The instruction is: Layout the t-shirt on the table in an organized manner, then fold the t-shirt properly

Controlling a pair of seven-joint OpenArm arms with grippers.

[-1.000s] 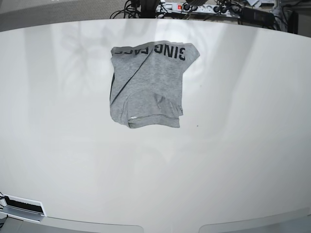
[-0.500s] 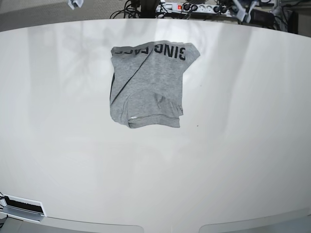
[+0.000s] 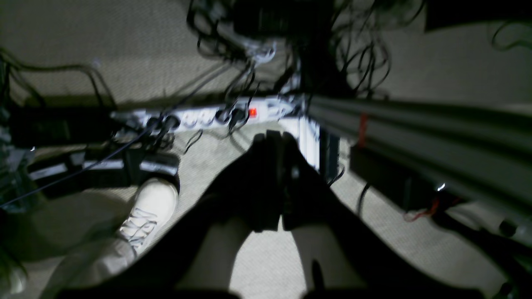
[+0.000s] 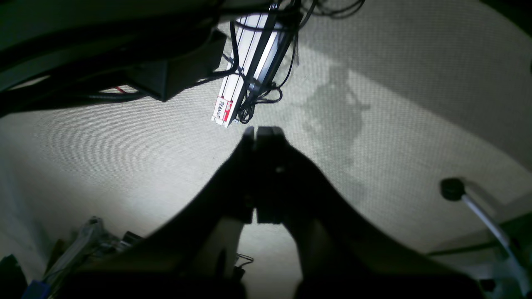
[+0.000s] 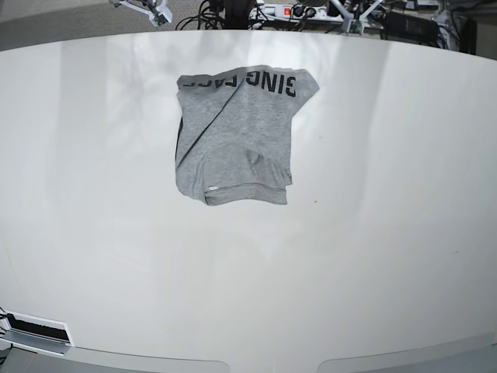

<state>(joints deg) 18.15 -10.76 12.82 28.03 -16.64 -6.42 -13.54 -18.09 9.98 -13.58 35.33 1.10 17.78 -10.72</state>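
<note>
The t-shirt [image 5: 237, 140] lies flat, folded into a rough rectangle, on the far middle of the white table [image 5: 248, 272]. Its black letters show along the far edge. Nothing is touching it.

Both arms are just peeking in at the far edge of the table. The right gripper [image 4: 259, 132] has its 2 fingers pressed together and holds nothing. The left gripper [image 3: 276, 137] is pressed together too, with nothing in it. Both wrist cameras see the carpet and cables, not the shirt.

The step looks like bringing the arms to rest, with the shirt already folded. To do it well, each claw should stay shut and settle off the far edge of the table. Keep clear of the cloth. Move the 2 arms slowly so the shirt stays folded and does not bunch.
</note>
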